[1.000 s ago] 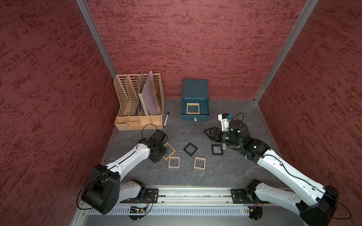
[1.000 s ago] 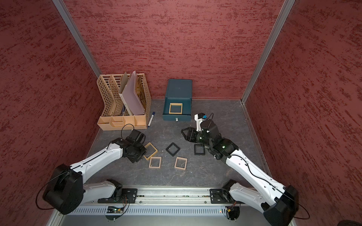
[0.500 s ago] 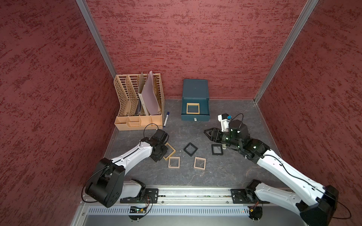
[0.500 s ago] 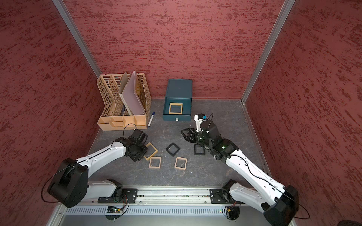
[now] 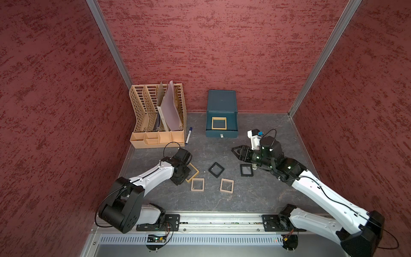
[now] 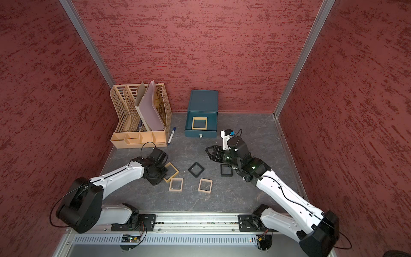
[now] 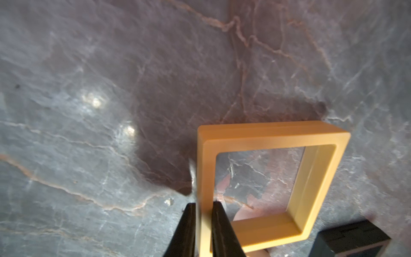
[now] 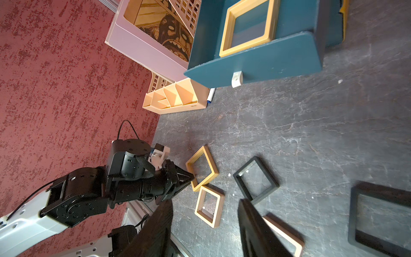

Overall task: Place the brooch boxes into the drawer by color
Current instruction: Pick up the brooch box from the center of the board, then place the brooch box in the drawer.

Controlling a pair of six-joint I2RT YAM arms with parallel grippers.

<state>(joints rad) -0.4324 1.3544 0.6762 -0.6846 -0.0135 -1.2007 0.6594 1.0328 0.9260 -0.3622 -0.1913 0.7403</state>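
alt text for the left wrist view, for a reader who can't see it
The left gripper is shut on one side of a mustard-tan brooch box, a square frame with a clear window. Behind it is a grey marbled tabletop with pale veins.

dark red textured walls (image 5: 222, 44) around a grey stone-look floor (image 5: 255, 200)

the back wall (image 6: 200, 44), left wall (image 5: 44, 111) and right wall (image 5: 367, 111) share one mottled red finish and meet at two silver corner posts (image 5: 109, 42). the floor is veined like marble, with pale glints of light (image 7: 93, 101) in the left wrist view. a tan slotted file rack (image 5: 139, 111) stands in the back left corner, sheets (image 5: 170, 109) leaning inside it.
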